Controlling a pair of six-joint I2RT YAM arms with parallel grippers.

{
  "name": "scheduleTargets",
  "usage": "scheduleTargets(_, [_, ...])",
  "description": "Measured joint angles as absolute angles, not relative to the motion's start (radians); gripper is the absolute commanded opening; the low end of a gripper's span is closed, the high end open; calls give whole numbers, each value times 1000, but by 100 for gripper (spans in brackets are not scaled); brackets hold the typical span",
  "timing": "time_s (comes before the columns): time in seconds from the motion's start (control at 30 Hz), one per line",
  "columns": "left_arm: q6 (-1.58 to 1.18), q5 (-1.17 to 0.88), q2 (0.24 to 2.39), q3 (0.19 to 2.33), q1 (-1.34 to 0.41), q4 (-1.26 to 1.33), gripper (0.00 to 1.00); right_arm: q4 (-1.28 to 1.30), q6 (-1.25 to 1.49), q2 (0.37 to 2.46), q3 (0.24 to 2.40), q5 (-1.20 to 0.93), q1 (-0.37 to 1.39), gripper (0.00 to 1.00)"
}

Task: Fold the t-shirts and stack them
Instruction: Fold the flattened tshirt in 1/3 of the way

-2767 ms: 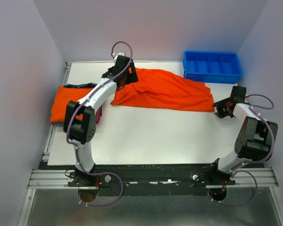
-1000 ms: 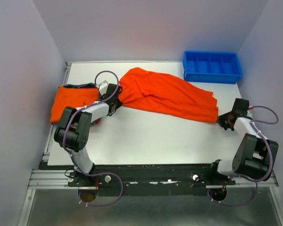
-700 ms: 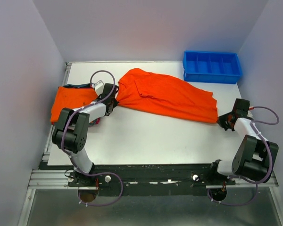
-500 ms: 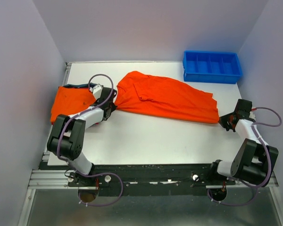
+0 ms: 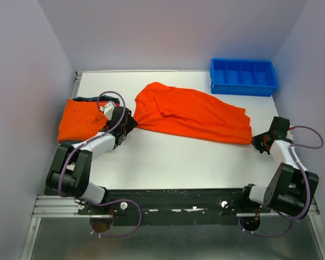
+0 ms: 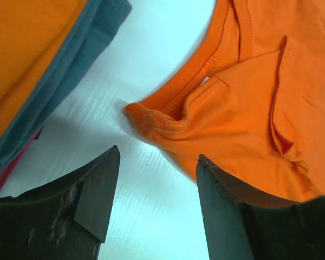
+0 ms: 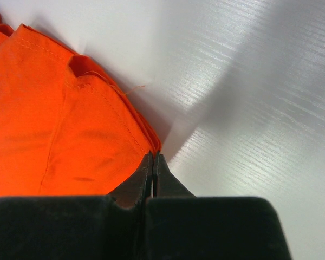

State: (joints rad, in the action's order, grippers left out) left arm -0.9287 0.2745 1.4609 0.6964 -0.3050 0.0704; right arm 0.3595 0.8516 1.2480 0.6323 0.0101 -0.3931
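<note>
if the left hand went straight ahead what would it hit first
Probably the bunched edge of the loose orange t-shirt, lying just ahead of the open left hand; depth is hard to judge.

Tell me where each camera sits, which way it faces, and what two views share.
Top external: high behind the arm bases, looking down on the white table, loose orange cloth t-shirt, folded shirt stack and blue plastic divided bin; both arms show.
Left wrist: on the left gripper, facing the t-shirt's bunched edge and the stack; its open fingers show.
Right wrist: on the right gripper, facing the t-shirt's hem corner, pinched by its shut fingers.
Shared: all three see the loose t-shirt.
</note>
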Motion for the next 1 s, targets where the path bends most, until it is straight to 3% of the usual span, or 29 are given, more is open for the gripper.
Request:
scheduleTargets(0.27, [-991,265,1607,768,-313,126,63,358,852,1251,633,1,-393,1])
scheduleTargets(0.33, [-1001,270,1648,789,-314,128,57,358,852,1252,632,-6,-393,1])
scheduleTargets(0.53, [-1032,307,1718,833,-315,128,10,358,853,1252,633,-9,-393,1])
scheduleTargets(0.6, [-1037,321,1718,831,-315,127,0,359,854,1252,633,-9,-393,1])
scheduleTargets(1.0, [-980,374,1592,828,-323,80,0,394,855,1164,638,-17,-393,1])
